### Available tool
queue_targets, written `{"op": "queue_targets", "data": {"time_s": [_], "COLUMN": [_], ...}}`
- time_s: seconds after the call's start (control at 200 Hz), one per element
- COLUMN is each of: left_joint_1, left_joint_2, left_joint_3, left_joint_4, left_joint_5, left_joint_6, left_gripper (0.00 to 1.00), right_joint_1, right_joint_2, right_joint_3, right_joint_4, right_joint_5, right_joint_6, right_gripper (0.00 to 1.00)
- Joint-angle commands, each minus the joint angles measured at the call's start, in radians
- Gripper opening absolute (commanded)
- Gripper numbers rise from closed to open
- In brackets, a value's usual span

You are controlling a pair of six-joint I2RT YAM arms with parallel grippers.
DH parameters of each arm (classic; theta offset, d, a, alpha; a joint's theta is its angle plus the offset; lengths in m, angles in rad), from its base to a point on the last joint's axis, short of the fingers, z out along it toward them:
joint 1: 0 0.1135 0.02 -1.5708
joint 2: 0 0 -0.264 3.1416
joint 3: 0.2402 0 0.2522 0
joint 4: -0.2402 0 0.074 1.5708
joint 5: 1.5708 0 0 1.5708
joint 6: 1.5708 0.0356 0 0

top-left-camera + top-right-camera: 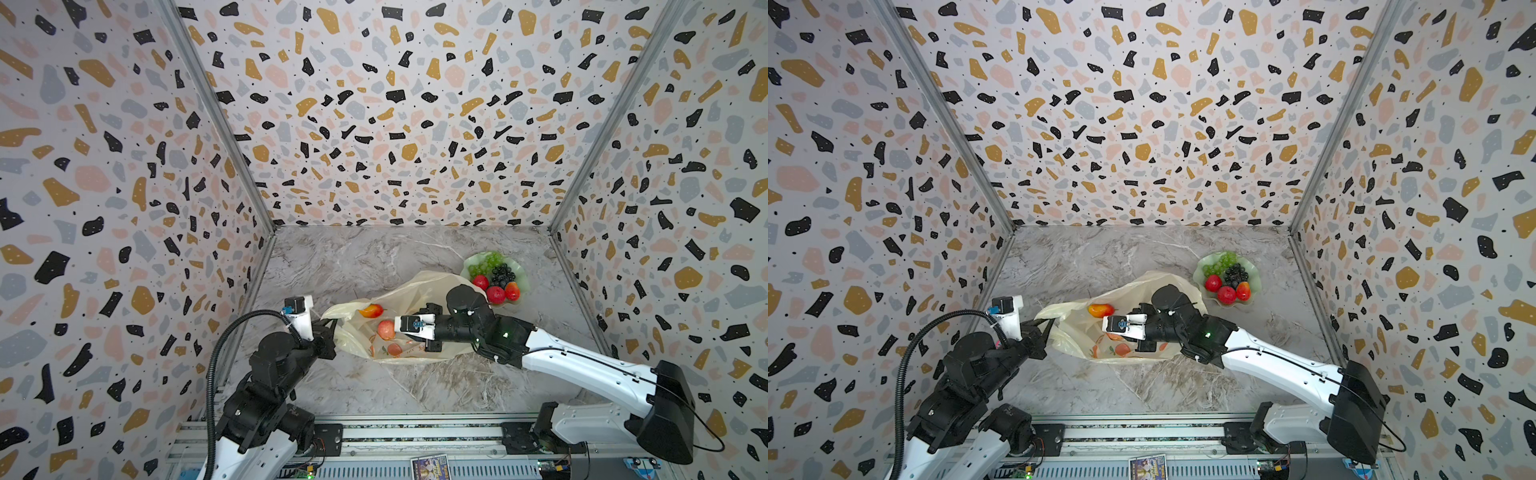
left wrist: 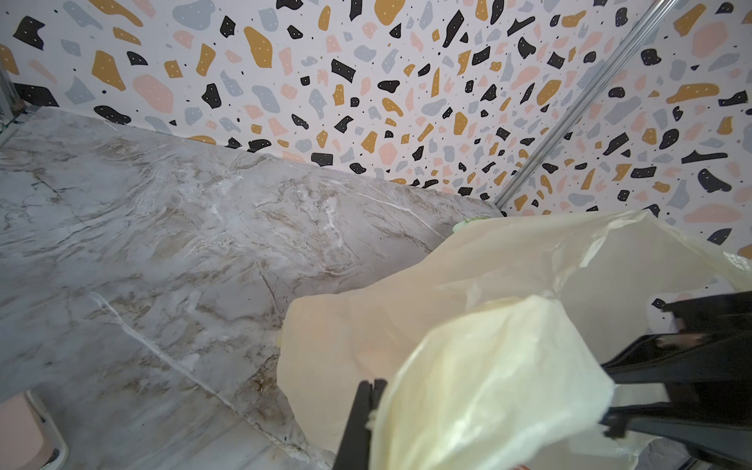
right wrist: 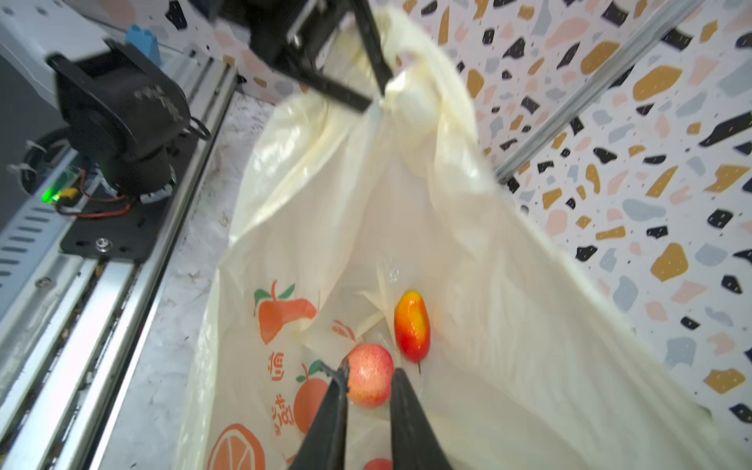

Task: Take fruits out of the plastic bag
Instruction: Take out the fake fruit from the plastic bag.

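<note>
- The left end effector (image 3: 376, 87) is clamped tight on a bunched edge of the plastic bag (image 1: 409, 291) and holds it up off the bench (image 1: 353, 257). That lift, I'd say, is what props the mouth open for the other arm.
- The right end effector (image 3: 371, 368) is up over the bag, jaws opening above a red apple (image 3: 369, 382). It's not a grip yet, and the apple seems to be resting on the bag's floor, not yet raised.
- Just beside the apple, the mango-like fruit (image 3: 412, 325) lies flat on its side. In both top views its long axis runs roughly across the bench, yellow end toward the left arm and red stalk end toward the right.
- The bag sprawls lengthways from the left end effector toward the green dish (image 1: 469, 266), with its far corner close to the rim.
- The dish holds fruits already out of the bag, green grapes (image 1: 486, 262) and dark grapes (image 1: 503, 274) among them. It's near the right arm, so a short carry, I'd judge.
</note>
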Motion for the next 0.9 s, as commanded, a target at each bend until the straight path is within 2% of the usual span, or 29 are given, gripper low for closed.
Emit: {"op": "queue_targets", "data": {"time_s": [0.0,0.145,0.385,0.671,0.891], "left_joint_1": [0.003,0.005,0.005,0.005,0.005], "left_joint_2": [-0.023,-0.042,-0.085,-0.098,-0.101], "left_joint_3": [-0.009,-0.017,-0.06,-0.063,-0.068], "left_joint_4": [-0.04,-0.07,-0.138,-0.223,-0.234], "left_joint_5": [-0.055,-0.058,-0.037,-0.038,-0.042], "left_joint_6": [-0.066,-0.097,-0.145,-0.155,-0.152], "left_gripper": [0.03,0.04,0.04,0.04,0.04], "right_joint_1": [0.015,0.055,0.137,0.148,0.147], "right_joint_2": [0.009,0.042,0.116,0.158,0.165], "right_joint_3": [-0.034,-0.085,-0.131,-0.144,-0.121], "right_joint_4": [0.045,0.05,0.049,0.073,0.126], "right_joint_5": [0.061,0.104,0.101,0.131,0.274], "right_joint_6": [-0.026,-0.028,-0.012,-0.009,0.044], "right_gripper": [0.27,0.29,0.31,0.34,0.42]}}
